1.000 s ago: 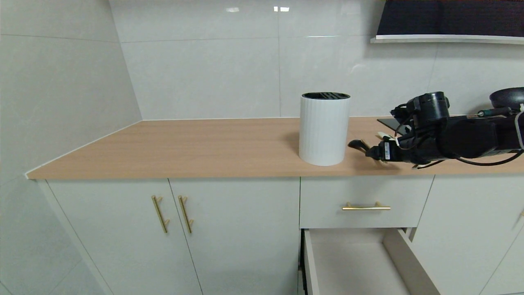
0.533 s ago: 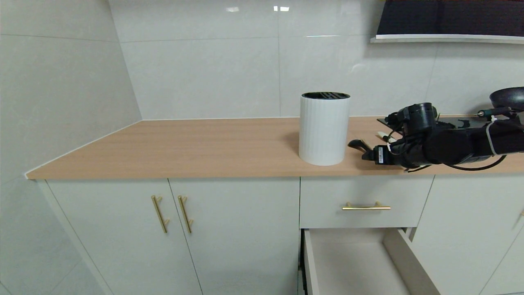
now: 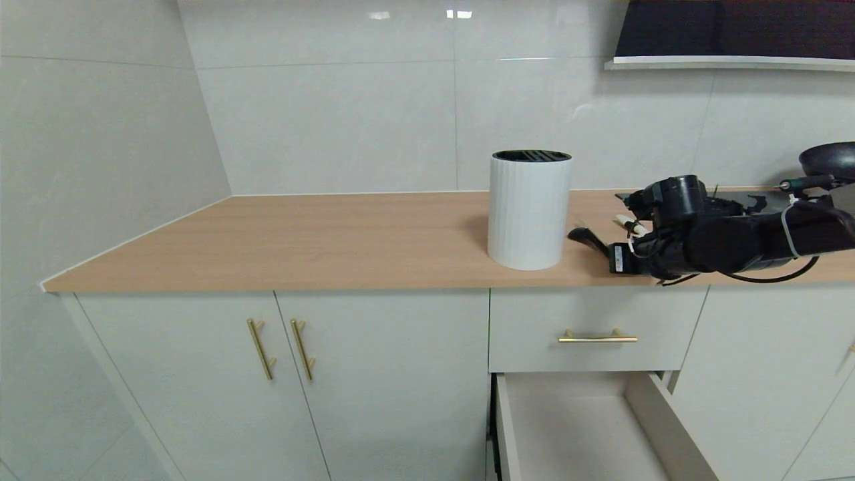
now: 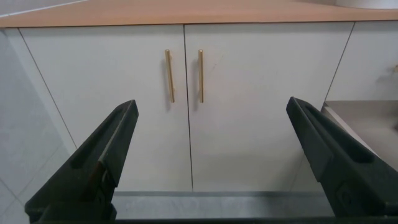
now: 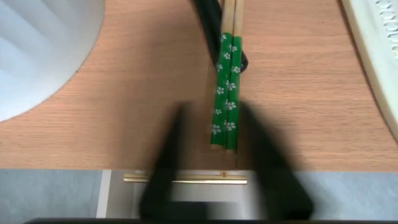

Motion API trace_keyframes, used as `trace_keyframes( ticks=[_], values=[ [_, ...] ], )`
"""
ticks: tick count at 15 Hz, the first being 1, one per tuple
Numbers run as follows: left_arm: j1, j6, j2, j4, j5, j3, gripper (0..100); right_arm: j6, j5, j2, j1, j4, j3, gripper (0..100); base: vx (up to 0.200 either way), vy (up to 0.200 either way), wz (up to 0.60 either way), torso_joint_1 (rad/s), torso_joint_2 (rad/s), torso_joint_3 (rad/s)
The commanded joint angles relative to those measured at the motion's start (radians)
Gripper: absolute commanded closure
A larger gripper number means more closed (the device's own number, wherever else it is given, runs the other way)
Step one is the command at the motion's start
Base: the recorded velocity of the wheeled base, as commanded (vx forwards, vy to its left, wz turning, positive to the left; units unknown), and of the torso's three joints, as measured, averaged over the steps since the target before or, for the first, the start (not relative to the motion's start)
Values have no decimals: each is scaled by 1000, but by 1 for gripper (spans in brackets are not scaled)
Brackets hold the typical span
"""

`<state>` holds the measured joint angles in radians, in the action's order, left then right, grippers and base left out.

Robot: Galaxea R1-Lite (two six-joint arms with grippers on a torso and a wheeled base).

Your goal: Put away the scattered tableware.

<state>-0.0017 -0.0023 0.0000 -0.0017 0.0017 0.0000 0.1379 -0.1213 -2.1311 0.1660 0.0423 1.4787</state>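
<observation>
A pair of wooden chopsticks with green flowered ends lies on the wooden counter, beside a black utensil handle. My right gripper hangs low over the counter's front edge, closing, its fingers on either side of the chopsticks' green ends. A white ribbed cylindrical holder with a black slotted top stands just left of it. My left gripper is open and holds nothing, facing the cabinet doors below the counter.
A lower drawer stands pulled out under the shut drawer with the gold handle. A white plate rim lies beside the chopsticks. A black pan sits at the far right. Tiled walls close off the back and left.
My right arm has dropped lower and drawn back toward the counter's front edge, bringing the gripper down around the chopsticks' ends. The holder has not moved.
</observation>
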Motion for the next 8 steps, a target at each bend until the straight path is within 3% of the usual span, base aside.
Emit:
trace_keyframes(
  ticks=[1,8],
  values=[
    [0,-1,0,0,0,0,0,0,0,8,-11,1,0,100,0,0,0,0,0,0],
    [0,-1,0,0,1,0,0,3,-1,74,-19,-6,-28,100,0,0,0,0,0,0]
  ],
)
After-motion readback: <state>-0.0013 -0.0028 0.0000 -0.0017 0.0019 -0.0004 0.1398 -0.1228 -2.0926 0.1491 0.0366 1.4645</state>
